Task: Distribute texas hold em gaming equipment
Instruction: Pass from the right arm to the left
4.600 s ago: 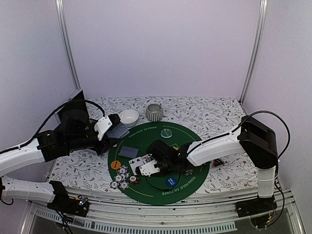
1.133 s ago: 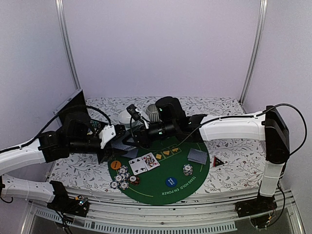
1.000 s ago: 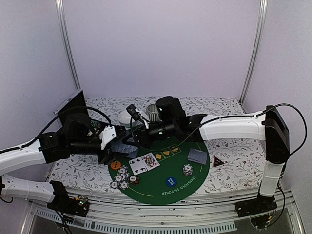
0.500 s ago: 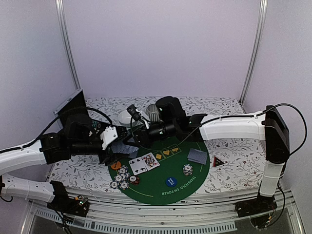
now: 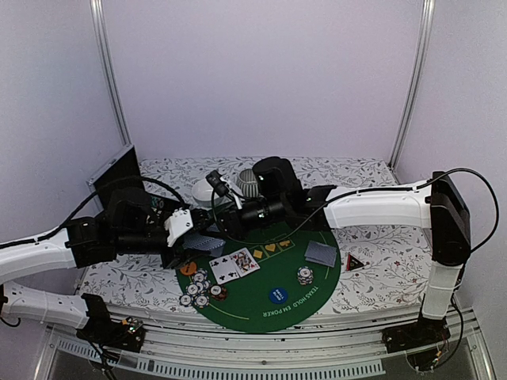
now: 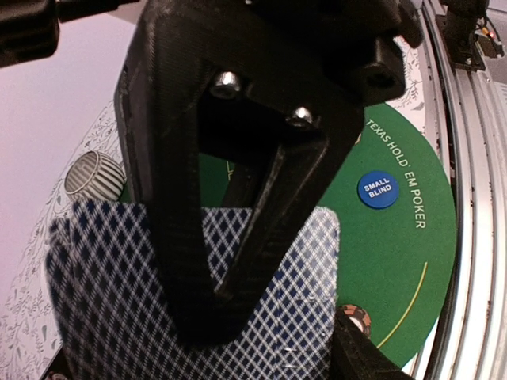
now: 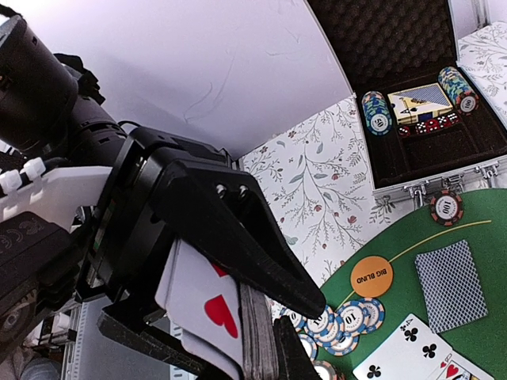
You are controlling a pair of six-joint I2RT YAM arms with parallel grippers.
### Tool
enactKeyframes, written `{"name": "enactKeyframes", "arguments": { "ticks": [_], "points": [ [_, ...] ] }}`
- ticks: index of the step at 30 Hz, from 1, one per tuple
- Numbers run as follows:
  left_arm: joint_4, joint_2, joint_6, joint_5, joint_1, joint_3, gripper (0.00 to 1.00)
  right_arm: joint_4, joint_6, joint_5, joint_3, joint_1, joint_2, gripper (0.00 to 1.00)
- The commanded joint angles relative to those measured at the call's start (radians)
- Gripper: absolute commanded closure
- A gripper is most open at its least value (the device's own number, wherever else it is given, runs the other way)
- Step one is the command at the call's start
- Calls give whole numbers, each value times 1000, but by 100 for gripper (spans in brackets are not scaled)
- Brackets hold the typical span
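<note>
1. Dealing is in hand: the left hand [image 5: 190, 240] grips the playing cards [image 6: 301, 261] above the green mat's [image 5: 261, 305] far-left rim, and the right hand [image 7: 297, 324] is pinched closed on the same stack.
2. Next, I judge, one card must slide free and go to an unfilled seat on the mat.
3. The desk [image 5: 364, 186] wears floral cloth; pale lilac walls enclose it.

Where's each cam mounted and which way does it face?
Top external: high behind the bases, looking down at the green mat; left arm, right arm show.
Left wrist: on left arm, past own jaws at held deck and mat.
Right wrist: on right arm, facing left jaws gripping the deck, open case behind; own jaws unclear.
Shared: orange disc, top and right wrist.
</note>
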Motion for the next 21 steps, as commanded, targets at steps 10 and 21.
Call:
{"name": "enactKeyframes", "arguments": {
  "ticks": [10, 21],
  "points": [
    [35, -56, -4, 2, -5, -10, 61, 26, 20, -48, -25, 29, -44, 82],
    [22, -52, -14, 21, -5, -4, 67, -27, 8, 20, -27, 29, -48, 63]
  ]
}}
